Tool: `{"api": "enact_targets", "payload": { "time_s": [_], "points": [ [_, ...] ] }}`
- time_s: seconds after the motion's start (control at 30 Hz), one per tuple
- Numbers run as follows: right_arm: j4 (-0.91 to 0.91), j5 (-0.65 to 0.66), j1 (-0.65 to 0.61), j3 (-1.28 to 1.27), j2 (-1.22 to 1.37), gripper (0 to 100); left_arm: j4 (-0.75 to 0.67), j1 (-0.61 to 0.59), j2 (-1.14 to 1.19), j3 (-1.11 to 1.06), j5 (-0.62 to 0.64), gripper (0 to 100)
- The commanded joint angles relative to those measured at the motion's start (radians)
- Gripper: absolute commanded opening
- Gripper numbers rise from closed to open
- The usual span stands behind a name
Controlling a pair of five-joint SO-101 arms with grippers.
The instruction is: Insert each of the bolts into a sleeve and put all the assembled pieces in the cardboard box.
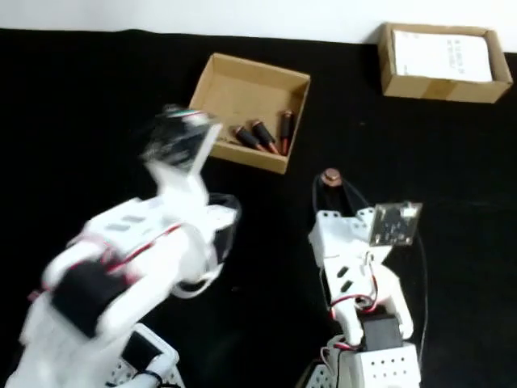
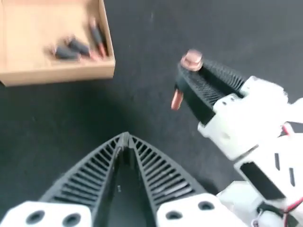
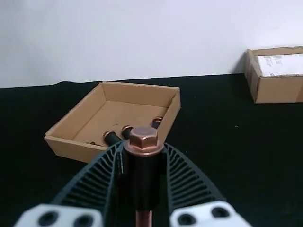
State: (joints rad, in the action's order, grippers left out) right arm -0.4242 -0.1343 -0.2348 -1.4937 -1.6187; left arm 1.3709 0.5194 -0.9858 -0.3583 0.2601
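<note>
Held upright between the clenched fingers of the right gripper (image 3: 142, 149): a copper hexagon-head bolt (image 3: 143, 138), seated in a black cylindrical sleeve (image 3: 142, 179), copper shank tip showing under the sleeve. Near, not touching, on the black table cloth (image 1: 420, 162): the open brown cardboard box (image 1: 208, 87), with three assembled black-and-copper pieces (image 1: 262, 134) lying along one wall. Above the cloth, the left gripper (image 2: 126, 142), clenched on nothing. Well apart, at the table's far edge, a second cardboard box (image 1: 440, 87) with white paper inside.

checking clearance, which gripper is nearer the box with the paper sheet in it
Right. The right gripper, shut on a sleeved bolt, sits left of the paper box and nearer the arms; the left gripper lies farther left, beyond it.
</note>
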Motion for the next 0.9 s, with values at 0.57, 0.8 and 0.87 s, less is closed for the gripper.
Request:
{"api": "enact_targets", "payload": {
  "time_s": [0.57,0.8,0.87],
  "points": [
    [-0.001,0.169,-0.005,0.888,1.021,0.6,-0.459,-0.564,-0.719,-0.891,0.002,1],
    [0.004,0.267,-0.096,1.049,1.276,0.6,-0.606,-0.641,-0.819,-1.159,0.008,1],
    [0.004,0.319,-0.119,1.092,1.348,0.6,-0.626,-0.656,-0.823,-1.21,0.009,1]
  ]
}}
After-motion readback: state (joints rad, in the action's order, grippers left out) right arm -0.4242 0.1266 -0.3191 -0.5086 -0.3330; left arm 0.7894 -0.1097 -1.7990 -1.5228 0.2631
